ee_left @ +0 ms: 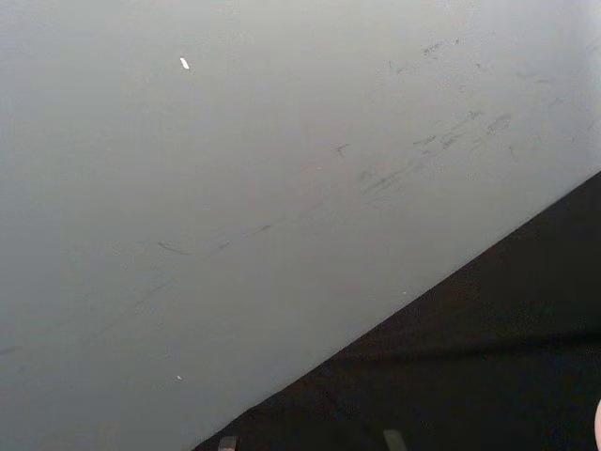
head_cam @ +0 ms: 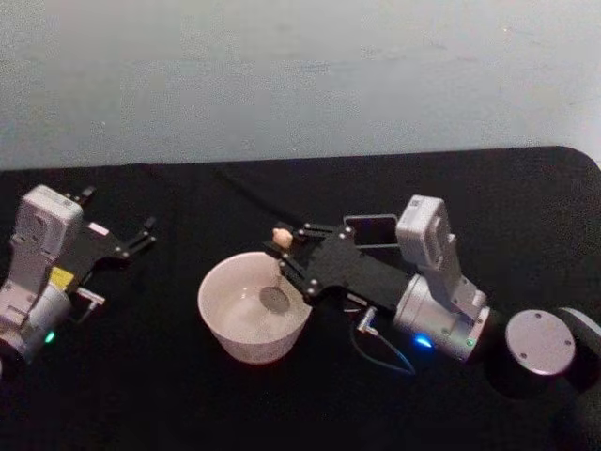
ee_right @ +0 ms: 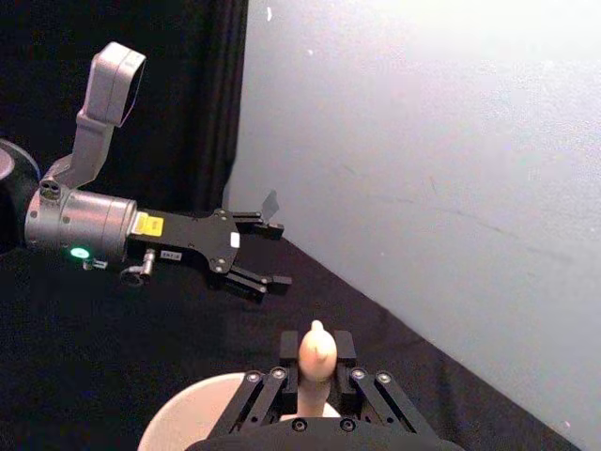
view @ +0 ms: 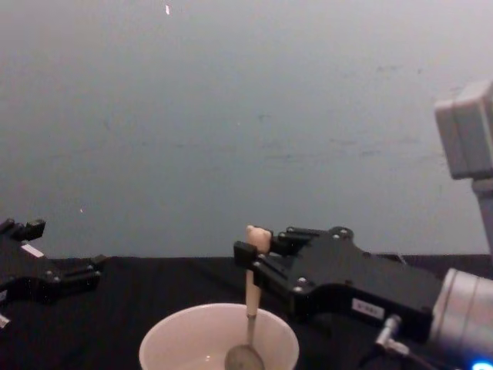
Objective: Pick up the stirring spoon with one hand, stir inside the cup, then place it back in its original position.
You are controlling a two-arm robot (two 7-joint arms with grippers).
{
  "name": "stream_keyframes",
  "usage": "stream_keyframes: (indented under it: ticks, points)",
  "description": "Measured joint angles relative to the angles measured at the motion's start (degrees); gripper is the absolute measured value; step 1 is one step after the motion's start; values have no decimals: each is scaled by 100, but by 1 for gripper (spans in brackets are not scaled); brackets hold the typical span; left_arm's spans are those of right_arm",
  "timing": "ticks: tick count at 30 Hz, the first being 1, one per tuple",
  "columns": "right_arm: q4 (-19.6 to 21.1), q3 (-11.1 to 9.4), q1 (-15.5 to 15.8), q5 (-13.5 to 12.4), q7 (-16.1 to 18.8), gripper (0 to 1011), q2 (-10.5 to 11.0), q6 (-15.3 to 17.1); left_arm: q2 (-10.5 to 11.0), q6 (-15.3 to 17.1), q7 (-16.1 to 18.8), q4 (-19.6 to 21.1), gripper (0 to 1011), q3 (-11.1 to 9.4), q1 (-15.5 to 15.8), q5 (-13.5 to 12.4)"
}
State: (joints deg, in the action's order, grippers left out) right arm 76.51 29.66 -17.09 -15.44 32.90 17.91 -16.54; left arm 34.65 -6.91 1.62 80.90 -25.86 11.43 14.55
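Black right gripper (head_cam: 285,250) clamps the stirring spoon (view: 250,307) upright, its bowl inside the cup (head_cam: 252,346).
Left gripper (head_cam: 145,235) sits well apart, jaws spread wide.

The right tool (head_cam: 285,248) holds the stirring spoon (head_cam: 276,278) upright, its bowl inside the cup (head_cam: 246,346).

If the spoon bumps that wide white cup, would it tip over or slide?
Tipping seems unlikely: the cup is broad and squat. Its thin rim suggests lightness, so it might slide on the table if the stirring spoon in the right gripper pushes its wall.
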Motion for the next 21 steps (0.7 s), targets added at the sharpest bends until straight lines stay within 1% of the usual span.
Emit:
stream_keyframes:
  ticks: [4, 7, 10, 16, 21]
  points:
    - [166, -52, 113, -69, 52, 215, 114, 39, 0, 0, 0, 0, 1001, 0, 0, 0]
    - [385, -86, 253, -180, 135, 215, 238, 79, 0, 0, 0, 0, 1001, 0, 0, 1]
    - [545, -86, 351, -279, 222, 215, 315, 113, 0, 0, 0, 0, 1001, 0, 0, 0]
    - [689, 10, 448, -353, 313, 215, 352, 148, 0, 0, 0, 0, 1001, 0, 0, 0]
    - [670, 116, 417, -354, 321, 215, 275, 156, 0, 0, 0, 0, 1001, 0, 0, 0]
